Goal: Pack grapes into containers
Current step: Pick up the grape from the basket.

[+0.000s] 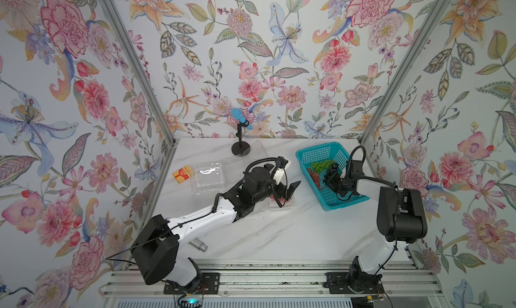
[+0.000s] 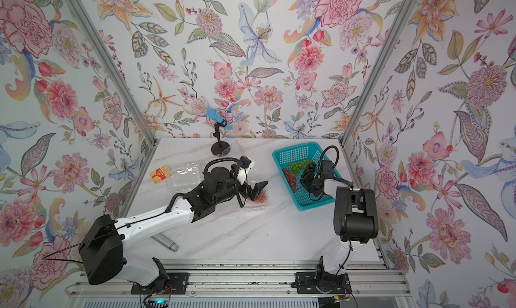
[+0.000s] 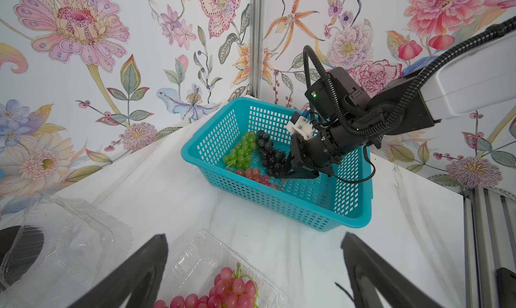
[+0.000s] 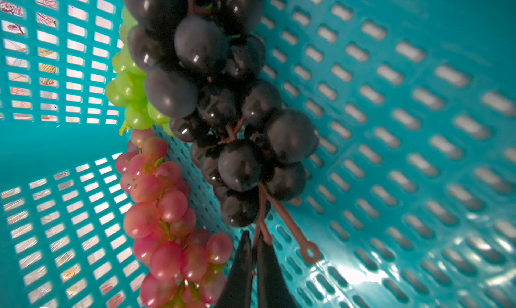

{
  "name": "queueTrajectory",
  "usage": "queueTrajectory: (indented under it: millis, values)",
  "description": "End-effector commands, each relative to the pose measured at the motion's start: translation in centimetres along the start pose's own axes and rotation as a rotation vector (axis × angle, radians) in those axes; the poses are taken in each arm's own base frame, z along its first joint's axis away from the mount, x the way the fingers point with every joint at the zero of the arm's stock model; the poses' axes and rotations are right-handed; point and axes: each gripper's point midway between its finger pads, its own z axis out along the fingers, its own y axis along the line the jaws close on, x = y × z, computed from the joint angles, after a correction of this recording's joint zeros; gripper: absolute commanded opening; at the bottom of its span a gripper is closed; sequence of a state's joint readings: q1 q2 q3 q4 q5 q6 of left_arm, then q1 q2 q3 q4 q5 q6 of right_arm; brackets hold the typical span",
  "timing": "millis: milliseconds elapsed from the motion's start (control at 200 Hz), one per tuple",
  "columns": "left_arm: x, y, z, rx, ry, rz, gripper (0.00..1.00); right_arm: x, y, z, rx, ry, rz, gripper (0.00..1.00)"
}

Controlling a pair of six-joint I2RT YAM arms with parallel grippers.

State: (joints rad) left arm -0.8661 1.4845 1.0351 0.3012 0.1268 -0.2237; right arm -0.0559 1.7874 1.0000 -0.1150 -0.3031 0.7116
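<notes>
Lying in the teal perforated basket (image 3: 279, 206), the dark purple-black bunch (image 4: 223, 111) is pinched by its brown stem (image 4: 261, 209) between the fingertips of the right gripper (image 4: 255, 253), which is closed almost to nothing on that thin stalk. The stem is probably chosen as the hold because the round, glossy berries would be likely to roll out of a squeeze. Whether the bunch has been raised off the basket floor cannot be told.

Touching it on one side is the green bunch (image 3: 241, 151), and a red-pink bunch (image 4: 164, 209) lies just beside it; both are left loose in the basket, which serves as the supply.

Near the basket, an open clear clamshell (image 3: 195, 253) is seen on the marble table (image 1: 279, 236) with a second red-pink bunch (image 3: 229, 290) already laid inside. The left gripper (image 3: 254, 238) is held directly above it with its jaws spread wide and nothing between them, so one container appears to be filled but not yet closed.

Well apart, toward the left wall, an empty clamshell (image 1: 208, 178) is set beside a small orange box (image 1: 183, 174), presumably waiting for the dark bunch. A blue microphone (image 1: 241, 118) on a stand is placed at the back.
</notes>
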Motion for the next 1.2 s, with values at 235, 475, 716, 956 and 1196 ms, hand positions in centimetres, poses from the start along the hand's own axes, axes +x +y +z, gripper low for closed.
queueTrajectory:
  millis: [235, 475, 716, 956, 1196]
  values:
    - [-0.3, -0.9, -0.4, 0.021, -0.014, 0.009, 1.0, -1.3, 0.7, -1.9, -0.002, -0.036, -0.03, 0.0]
    - [-0.1, -0.7, -0.1, 0.01, -0.008, 0.013, 1.0, -2.8, 2.8, -4.1, -0.013, -0.068, -0.099, 0.0]
    - [0.1, 0.4, 0.1, -0.034, 0.012, -0.01, 1.0, -3.8, 6.1, -6.8, -0.042, -0.096, -0.178, 0.0]
    - [0.1, 1.3, 0.0, -0.051, 0.012, -0.046, 1.0, -4.3, 11.6, -11.0, -0.08, -0.17, -0.305, 0.0]
    - [0.4, 3.0, -1.0, -0.091, 0.006, -0.084, 1.0, -2.1, 17.8, -13.7, -0.168, -0.18, -0.408, 0.0]
